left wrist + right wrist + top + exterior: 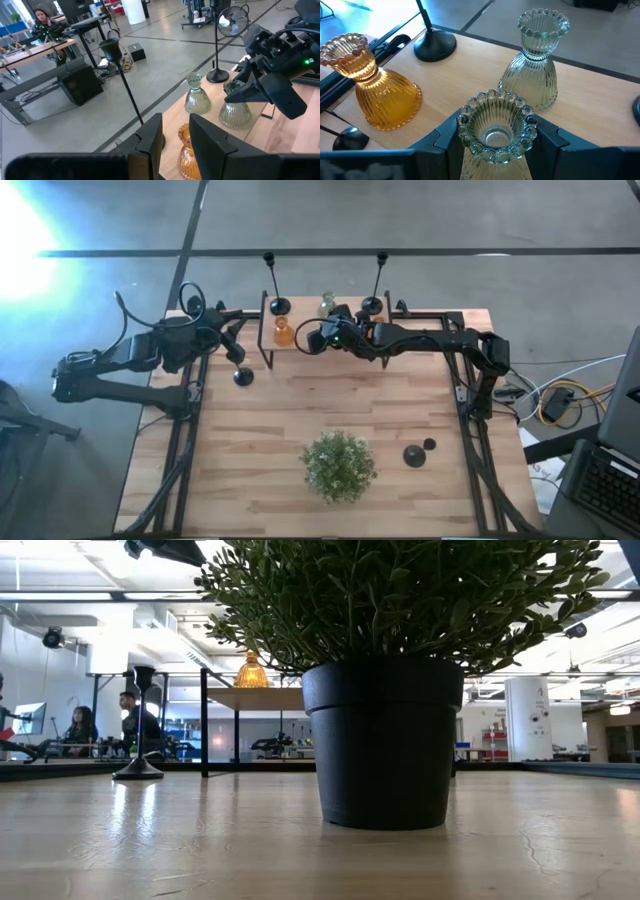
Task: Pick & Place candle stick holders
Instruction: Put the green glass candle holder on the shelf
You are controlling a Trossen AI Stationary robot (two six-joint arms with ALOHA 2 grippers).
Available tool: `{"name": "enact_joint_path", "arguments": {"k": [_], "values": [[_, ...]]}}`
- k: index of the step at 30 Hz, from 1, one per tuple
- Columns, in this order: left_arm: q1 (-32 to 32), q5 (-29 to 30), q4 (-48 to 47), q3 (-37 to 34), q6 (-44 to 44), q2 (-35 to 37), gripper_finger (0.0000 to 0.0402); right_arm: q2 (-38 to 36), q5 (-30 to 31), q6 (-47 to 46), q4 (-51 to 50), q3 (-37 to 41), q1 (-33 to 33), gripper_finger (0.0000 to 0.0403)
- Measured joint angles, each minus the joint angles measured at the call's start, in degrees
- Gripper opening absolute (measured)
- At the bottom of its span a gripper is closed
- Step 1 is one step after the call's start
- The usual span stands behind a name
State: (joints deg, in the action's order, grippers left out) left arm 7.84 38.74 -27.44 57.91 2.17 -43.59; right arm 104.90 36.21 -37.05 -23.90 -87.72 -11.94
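Wooden shelf [470, 85] up back: your right gripper [496, 136] clamps an upright pale green glass holder [496, 131].
Left gripper [176, 140], jaws parted and empty, waits beside the shelf; the green holder is still held between its neighbours.

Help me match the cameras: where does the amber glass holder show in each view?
High view: amber glass holder, top centre, shelf's left part.
Low view: on the shelf, left of the plant.
Left wrist view: bottom centre.
Right wrist view: left side.
Shared landmark: the wooden shelf.

Amber glass holder [380, 92], pale green holder [535, 67] stood upright upper frame; second pale green holder [496, 131] upright, bottom centre; tall black holder [434, 42] top left.
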Motion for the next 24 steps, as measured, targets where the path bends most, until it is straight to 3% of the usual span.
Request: {"name": "enact_joint_path", "arguments": {"k": [24], "values": [[0.0,0.0,0.0,0.0,0.0,0.0,0.0101,0.1,-3.1,0.4,1.2,0.1,-1.3,0.0164]]}}
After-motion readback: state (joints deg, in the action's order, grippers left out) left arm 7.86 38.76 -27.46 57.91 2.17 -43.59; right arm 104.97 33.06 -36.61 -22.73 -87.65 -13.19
